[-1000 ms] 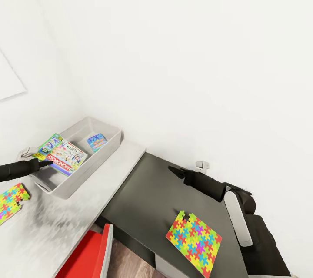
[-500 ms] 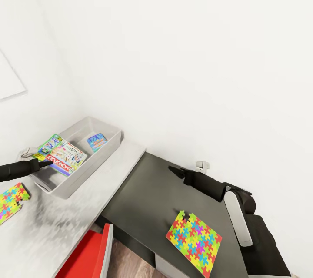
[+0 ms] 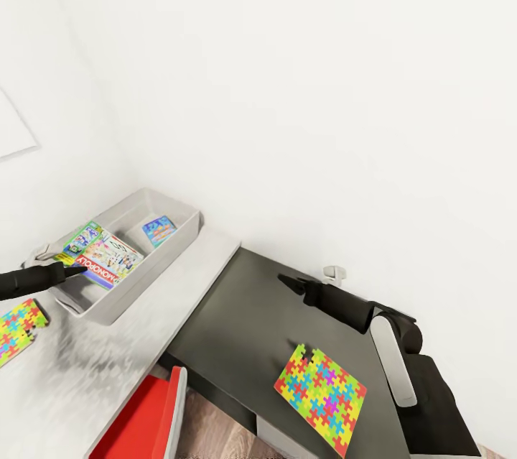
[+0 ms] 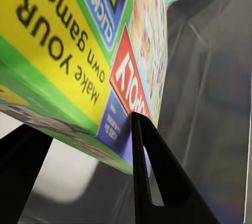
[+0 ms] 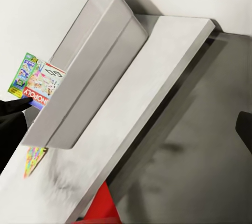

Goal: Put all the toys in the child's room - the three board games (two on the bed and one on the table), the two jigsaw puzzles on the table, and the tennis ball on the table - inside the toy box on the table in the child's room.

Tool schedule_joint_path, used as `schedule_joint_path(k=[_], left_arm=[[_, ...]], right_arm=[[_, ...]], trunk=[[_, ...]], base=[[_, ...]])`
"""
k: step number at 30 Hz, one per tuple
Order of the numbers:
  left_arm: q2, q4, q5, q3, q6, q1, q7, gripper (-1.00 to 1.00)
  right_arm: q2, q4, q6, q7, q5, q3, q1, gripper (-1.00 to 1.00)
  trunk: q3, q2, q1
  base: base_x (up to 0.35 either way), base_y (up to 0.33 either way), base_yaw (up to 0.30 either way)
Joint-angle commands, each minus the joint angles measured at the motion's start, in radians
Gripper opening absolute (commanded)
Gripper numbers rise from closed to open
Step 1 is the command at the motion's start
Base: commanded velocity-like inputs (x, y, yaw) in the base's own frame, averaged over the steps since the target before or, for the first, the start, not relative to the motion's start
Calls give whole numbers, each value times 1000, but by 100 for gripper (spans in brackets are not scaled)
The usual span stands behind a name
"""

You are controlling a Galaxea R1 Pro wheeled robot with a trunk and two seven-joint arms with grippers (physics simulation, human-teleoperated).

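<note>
Head view: left hand (image 3: 72,271) gripping board game (image 3: 100,256).

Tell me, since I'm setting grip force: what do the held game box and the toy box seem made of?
The Monopoly board game, gripped by the left gripper, looks like thin printed cardboard with a slight gloss: flat faces, sharp edges, bright print. The toy box looks like matte grey moulded plastic, judging by its smooth sloping walls, though a render leaves that open.

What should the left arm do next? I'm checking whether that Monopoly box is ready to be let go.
Probably lower it slightly and open. The left gripper grips the Monopoly board game by one edge, tilted above the toy box, where a bluish game already lies. It looks to be inside the near wall, so nudging it inward first seems unnecessary.
</note>
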Motion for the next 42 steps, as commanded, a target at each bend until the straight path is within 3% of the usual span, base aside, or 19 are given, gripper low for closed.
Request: schedule_joint_path(k=[1,10,26,27,42], left_arm=[[0,0,4,1,6,-1,-2,-100],[0,0,3,1,5,-1,-2,-100],[0,0,3,1,3,-1,-3,-100],[0,0,3,1,3,-1,-3,100],[2,-8,4,1,2,-1,-9,100]], right_arm=[[1,0,7,3,-1,-3,-1,100],[1,0,7,5,-1,-3,-1,100],[1,0,6,5,-1,-3,-1,100],[1,0,6,5,-1,-3,-1,100],[0,0,4,8,-1,-4,-1,100]], trunk=[[-3,-1,0],[-15,-1,0],[-17,-1,0],[-17,-1,0],[-17,-1,0]], base=[[0,0,0],[0,0,0],[0,0,0],[0,0,0],[0,0,0]])
